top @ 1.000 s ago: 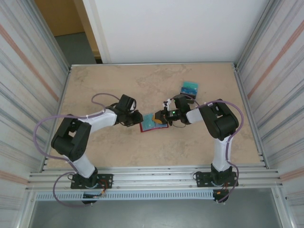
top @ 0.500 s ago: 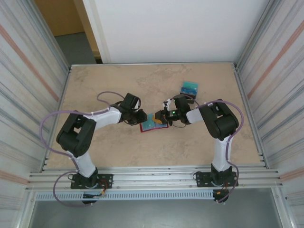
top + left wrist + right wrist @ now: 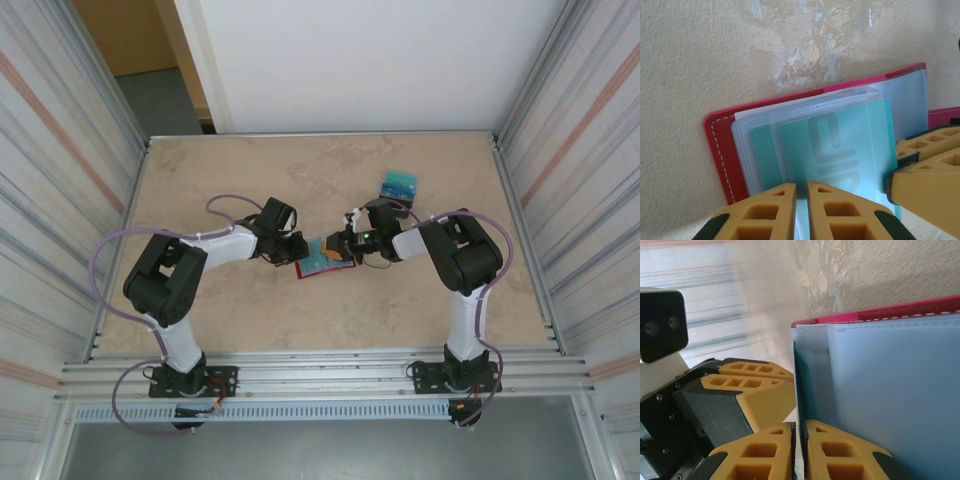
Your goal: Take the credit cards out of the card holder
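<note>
The red stitched card holder (image 3: 322,262) lies open on the mottled surface (image 3: 230,170). Left end effector (image 3: 801,207) is slightly open over a glossy teal credit card (image 3: 840,145); right end effector (image 3: 800,445) is slightly open at a frosted plastic pocket (image 3: 890,380).

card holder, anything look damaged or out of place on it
Nothing looks damaged. The red card holder lies open on the table, its clear pockets fanned unevenly, a teal card inside one. The left gripper and right gripper are each slightly open at a pocket edge. The table has a shiny scuffed patch beside it.
</note>
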{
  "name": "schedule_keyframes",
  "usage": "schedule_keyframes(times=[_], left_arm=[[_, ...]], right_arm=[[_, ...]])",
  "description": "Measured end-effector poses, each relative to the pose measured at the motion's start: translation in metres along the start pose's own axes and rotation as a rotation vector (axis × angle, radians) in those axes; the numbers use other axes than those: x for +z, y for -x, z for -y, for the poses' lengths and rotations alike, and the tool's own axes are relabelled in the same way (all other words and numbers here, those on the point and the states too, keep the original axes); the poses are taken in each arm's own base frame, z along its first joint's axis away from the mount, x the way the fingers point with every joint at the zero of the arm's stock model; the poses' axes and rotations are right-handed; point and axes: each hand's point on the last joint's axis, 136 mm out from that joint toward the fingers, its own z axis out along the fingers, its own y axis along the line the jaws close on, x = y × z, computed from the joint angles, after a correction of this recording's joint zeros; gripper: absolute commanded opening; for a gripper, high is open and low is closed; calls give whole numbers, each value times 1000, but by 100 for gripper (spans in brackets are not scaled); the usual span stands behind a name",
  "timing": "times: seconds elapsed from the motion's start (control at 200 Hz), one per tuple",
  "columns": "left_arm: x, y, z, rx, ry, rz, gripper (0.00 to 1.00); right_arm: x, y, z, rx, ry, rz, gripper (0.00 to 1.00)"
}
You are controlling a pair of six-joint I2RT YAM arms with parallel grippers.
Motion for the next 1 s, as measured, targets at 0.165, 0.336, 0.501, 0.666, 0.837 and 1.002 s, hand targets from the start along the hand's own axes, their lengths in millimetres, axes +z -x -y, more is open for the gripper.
schedule_keyframes(times=[0.165, 0.336, 0.501, 0.666, 0.837, 1.002], left_arm=[[1, 2, -1, -4, -6, 4, 13], [1, 3, -2, -9, -10, 8, 13], [1, 4, -3, -12, -17, 9, 13], [2, 5, -2, -11, -20, 13, 13], [2, 5, -2, -11, -20, 13, 13], [2, 6, -4, -14, -19, 14, 13]], right_arm=[[-2, 1, 2, 1, 1, 5, 11], [-3, -1, 5, 8, -3, 5, 12], [-5, 0, 1, 0, 3, 10, 12], [-8, 3, 0, -2, 7, 20, 12], [-9, 3, -3, -7, 11, 23, 11], [-11, 3, -2, 0, 10, 27, 2]])
